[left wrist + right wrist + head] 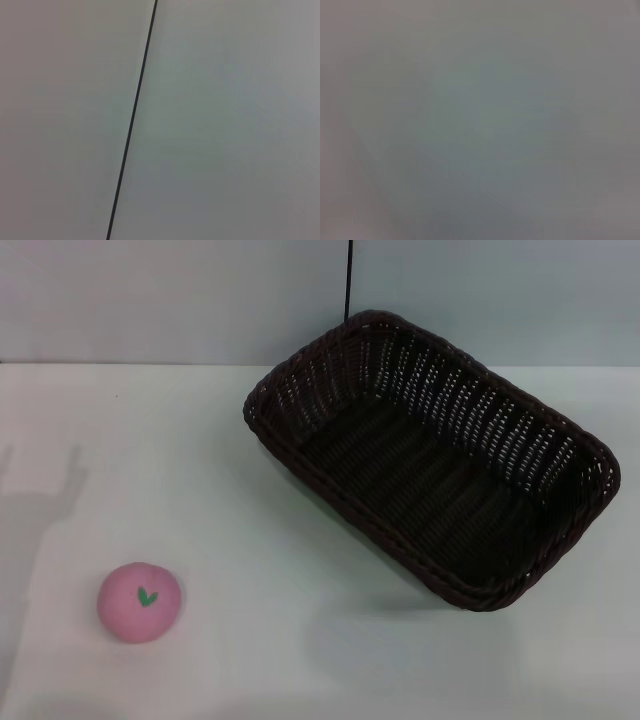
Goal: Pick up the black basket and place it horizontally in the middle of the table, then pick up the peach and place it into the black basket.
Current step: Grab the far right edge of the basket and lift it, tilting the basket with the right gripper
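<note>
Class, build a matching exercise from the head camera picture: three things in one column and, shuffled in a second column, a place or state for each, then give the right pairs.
Things
1. black basket
2. peach
3. table

Places or states
A. small, pink, resting toward the robot's left, near the front
B. plain white surface bearing both other things
C. empty, set at a slant toward the robot's right, farther back

Pairs: 1-C, 2-A, 3-B

Neither hand shows in any view.
</note>
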You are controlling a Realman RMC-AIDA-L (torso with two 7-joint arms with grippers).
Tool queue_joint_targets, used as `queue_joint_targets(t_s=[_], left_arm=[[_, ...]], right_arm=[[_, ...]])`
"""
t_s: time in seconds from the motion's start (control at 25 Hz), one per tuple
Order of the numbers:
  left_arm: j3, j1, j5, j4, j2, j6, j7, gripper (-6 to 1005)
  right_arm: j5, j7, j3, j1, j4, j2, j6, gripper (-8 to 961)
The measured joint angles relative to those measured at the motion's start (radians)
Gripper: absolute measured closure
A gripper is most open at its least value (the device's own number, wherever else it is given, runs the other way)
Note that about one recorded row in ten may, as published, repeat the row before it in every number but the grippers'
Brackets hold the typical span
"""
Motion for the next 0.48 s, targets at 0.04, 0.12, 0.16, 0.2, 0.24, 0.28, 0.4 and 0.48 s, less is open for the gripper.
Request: queue_joint_targets(t_s=[0.04,0.12,0.16,0.2,0.24,0.28,0.4,0.48], left_arm=[[0.000,0.000,0.000,0.000,-0.001,-0.001,0.000,147],[0.000,0.000,0.000,-0.001,-0.001,-0.001,0.000,147],[0.000,0.000,0.000,-0.001,-0.001,-0.001,0.000,147],[0.001,0.001,0.000,-0.001,-0.001,-0.002,0.000,147],[0.001,0.001,0.000,-0.001,-0.001,-0.002,0.000,147],[0.001,0.003,0.000,-0.004,-0.002,-0.003,0.000,147],[0.002,0.005,0.000,-0.005,-0.002,-0.004,0.000,147],[0.003,0.006,0.000,-0.005,-0.002,-0.004,-0.008,147]], right_arm=[[-0.078,0.044,-0.003,0.041,-0.030,-0.015,-0.051,151],[-0.196,0.112,-0.017,0.109,-0.058,-0.038,-0.141,151],[-0.287,0.173,-0.035,0.172,-0.068,-0.058,-0.207,151],[-0.287,0.173,-0.035,0.172,-0.068,-0.058,-0.207,152],[-0.325,0.195,-0.046,0.199,-0.070,-0.065,-0.229,152],[-0.398,0.230,-0.082,0.252,-0.075,-0.077,-0.269,152],[-0.446,0.244,-0.136,0.284,-0.077,-0.080,-0.290,152],[-0.494,0.262,-0.223,0.311,-0.072,-0.080,-0.294,152]])
